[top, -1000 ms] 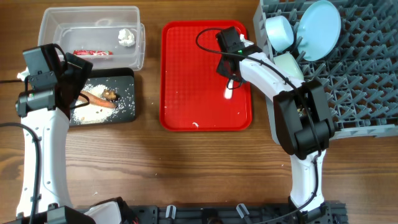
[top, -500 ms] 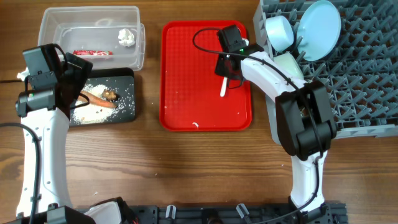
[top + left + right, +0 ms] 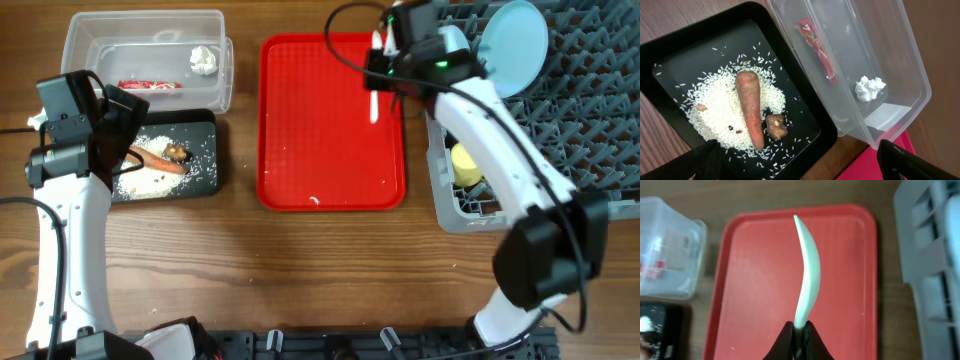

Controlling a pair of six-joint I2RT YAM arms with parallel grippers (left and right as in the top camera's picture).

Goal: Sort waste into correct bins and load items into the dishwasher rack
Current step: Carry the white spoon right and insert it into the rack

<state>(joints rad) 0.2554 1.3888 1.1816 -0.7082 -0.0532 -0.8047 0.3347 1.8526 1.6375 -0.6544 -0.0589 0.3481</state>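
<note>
My right gripper point(image 3: 799, 330) is shut on the handle end of the white plastic knife point(image 3: 807, 265), which hangs above the red tray's far right corner point(image 3: 374, 100), beside the grey dishwasher rack point(image 3: 590, 130). The rack holds a light blue plate point(image 3: 513, 35) and a yellow cup point(image 3: 463, 165). My left gripper point(image 3: 802, 167) hangs open above the black tray point(image 3: 670, 55), where a carrot piece point(image 3: 751, 107), a brown lump point(image 3: 775, 125) and rice crumbs point(image 3: 715, 110) lie. The clear tub point(image 3: 910, 60) holds the snack wrapper point(image 3: 817, 47) and a tissue point(image 3: 870, 87).
The flat red tray point(image 3: 300, 150) lies between the bins and the rack, with a few white specks near its front edge. My right arm reaches across the rack's left side. Bare wooden table runs along the front.
My right gripper has closed fully on the knife, lifted it off the red tray and carried it toward the tray's far right corner. The left arm has not moved.
</note>
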